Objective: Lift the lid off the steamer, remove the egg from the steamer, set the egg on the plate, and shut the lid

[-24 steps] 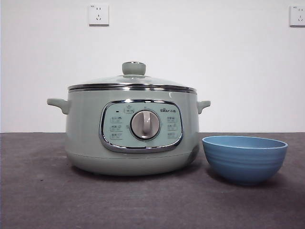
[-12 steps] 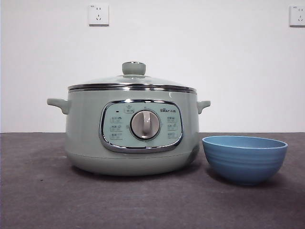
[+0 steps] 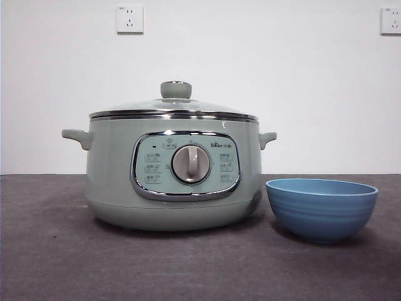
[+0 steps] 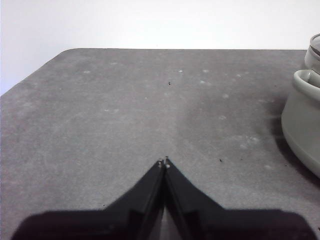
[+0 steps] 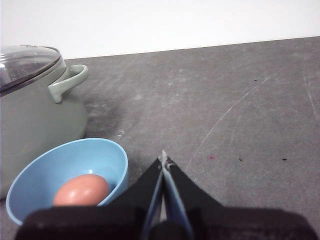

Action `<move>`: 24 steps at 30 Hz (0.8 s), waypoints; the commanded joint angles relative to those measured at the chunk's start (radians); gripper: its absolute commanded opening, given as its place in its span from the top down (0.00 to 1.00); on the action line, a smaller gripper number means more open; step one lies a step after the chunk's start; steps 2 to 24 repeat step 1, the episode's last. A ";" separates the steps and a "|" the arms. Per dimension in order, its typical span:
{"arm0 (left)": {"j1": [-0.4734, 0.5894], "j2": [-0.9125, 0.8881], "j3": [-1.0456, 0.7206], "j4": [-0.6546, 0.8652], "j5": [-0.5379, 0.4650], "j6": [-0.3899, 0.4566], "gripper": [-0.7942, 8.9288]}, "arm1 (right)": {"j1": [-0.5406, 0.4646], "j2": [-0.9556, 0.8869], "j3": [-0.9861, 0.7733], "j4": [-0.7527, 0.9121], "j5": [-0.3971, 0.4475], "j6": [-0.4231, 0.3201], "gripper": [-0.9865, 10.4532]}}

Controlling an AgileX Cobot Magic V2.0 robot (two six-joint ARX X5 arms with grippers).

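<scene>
i see the egg (image 5: 81,190), smooth and brown, lying in the blue ridged plate (image 5: 30,185) just beside my right gripper (image 5: 163,161), jaws pressed together, empty. glass lid (image 3: 173,108) sits on the round green steamer (image 3: 113,169). left gripper (image 4: 163,162) closed, empty, well apart over the grey table (image 4: 125,110).

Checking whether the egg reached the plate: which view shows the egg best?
The right wrist view: the egg lies in plain sight inside the plate. The front view looks level at the plate's wall, so the egg is hidden. The left wrist view shows neither.
</scene>
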 commanded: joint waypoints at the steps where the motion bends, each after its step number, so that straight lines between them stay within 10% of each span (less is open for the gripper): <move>1: 0.003 -0.003 -0.014 0.006 0.003 -0.006 0.92 | 0.000 -0.002 -0.010 -0.011 -0.001 0.006 0.91; 24: 0.003 -0.003 -0.014 0.006 0.003 -0.006 0.92 | 0.000 -0.002 -0.010 -0.011 -0.001 0.006 0.91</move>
